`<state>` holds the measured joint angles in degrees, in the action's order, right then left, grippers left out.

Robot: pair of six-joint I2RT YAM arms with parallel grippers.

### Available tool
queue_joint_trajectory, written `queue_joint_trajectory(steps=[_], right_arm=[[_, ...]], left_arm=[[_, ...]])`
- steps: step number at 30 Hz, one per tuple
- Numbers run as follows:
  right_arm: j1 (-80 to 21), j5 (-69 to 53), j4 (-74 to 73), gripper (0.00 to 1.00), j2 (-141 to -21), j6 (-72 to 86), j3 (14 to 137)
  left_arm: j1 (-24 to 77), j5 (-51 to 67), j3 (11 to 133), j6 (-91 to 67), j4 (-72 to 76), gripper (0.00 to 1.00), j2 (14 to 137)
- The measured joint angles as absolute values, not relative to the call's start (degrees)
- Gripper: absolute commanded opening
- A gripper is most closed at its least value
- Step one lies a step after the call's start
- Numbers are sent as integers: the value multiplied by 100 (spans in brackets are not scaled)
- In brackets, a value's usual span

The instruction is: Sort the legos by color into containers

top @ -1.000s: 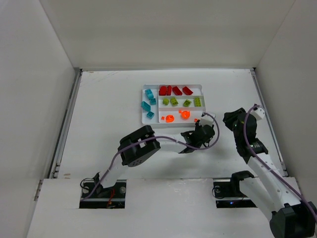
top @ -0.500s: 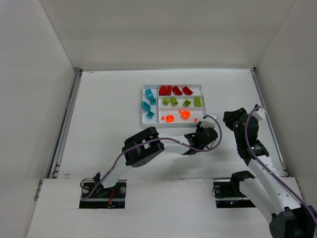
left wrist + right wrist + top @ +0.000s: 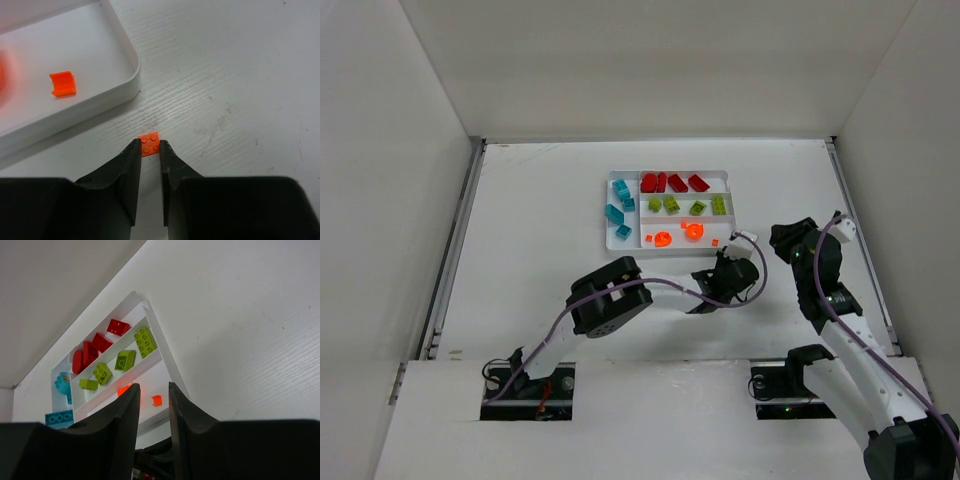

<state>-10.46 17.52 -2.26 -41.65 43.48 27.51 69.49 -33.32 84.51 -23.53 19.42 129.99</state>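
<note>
A small orange lego lies on the table just outside the white tray's corner. My left gripper is shut on it, a fingertip against each side. From above, the left gripper sits at the tray's near right corner and hides that brick. The tray holds red legos, green legos, teal legos and orange legos, each colour in its own section. My right gripper hangs to the right of the tray, open with nothing between its fingers.
A tiny orange piece lies in the tray's nearest section. White walls enclose the table on three sides. The left arm's purple cable loops over the table near the tray.
The left gripper dipped a little, then closed on the small orange lego. The right arm barely shifted.
</note>
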Motion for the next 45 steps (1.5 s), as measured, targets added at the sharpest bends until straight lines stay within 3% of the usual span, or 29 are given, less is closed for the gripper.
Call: queue_joint_trajectory(steps=[13,18,25,36,45], right_arm=[[-1061,1752,-204,35,-4165,4348,2724],[-1232,1754,-187,35,-4195,4355,2714],[-1481,1802,-130,36,-4125,4370,2541],[-1306,1907,-172,35,-4322,4368,2324],[-1525,1909,-163,36,-4364,4368,2324]], left_arm=[[7157,-3398,6460,-2327,2034,13,11037],[6733,-3424,6224,-2257,2226,14,10350],[5734,-3269,6106,-2211,2322,14,10324],[6689,-2823,6010,-2311,2362,17,10328],[6576,-2762,5645,-2440,2390,25,10326]])
